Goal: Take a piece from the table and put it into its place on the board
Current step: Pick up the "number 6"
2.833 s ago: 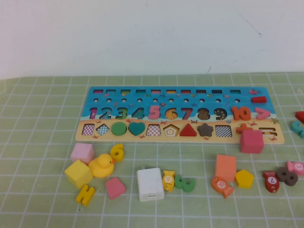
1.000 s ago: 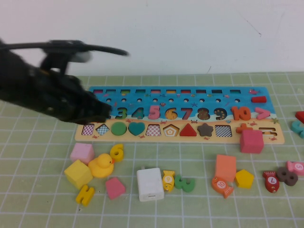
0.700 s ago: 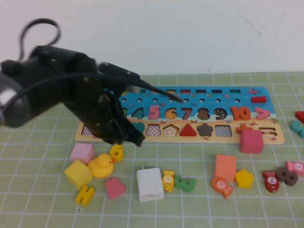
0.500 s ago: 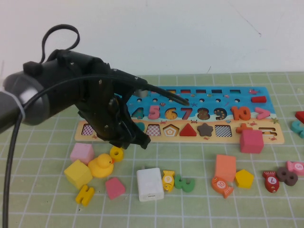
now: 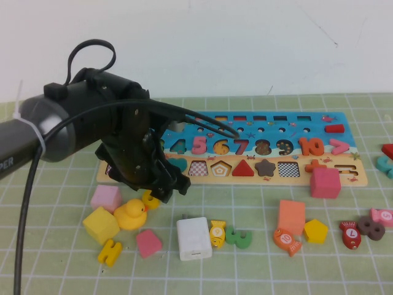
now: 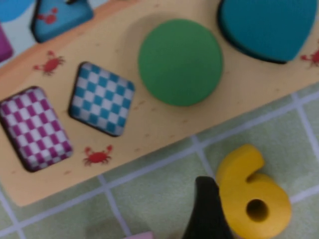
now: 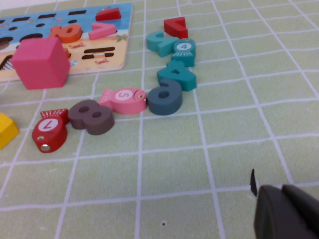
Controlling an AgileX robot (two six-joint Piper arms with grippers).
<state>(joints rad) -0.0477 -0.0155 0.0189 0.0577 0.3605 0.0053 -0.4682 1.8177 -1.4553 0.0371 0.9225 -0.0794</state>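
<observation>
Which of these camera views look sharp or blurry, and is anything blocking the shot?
High view: evenly lit and sharp, but the left arm covers the board's left end. Left wrist view: soft; a dark finger of the left hand abuts the yellow 6. Right wrist view: the right hand blurs the corner.

The yellow number 6 (image 6: 251,196) lies flat on the green mat, just near of the board (image 5: 344,178)'s left end, below the green circle (image 6: 180,61) seated in its slot. The long wooden board lies flat across the far middle of the table. The left gripper (image 5: 161,187) hangs over the 6; the right gripper (image 7: 286,211) is held well above the table, far right.
</observation>
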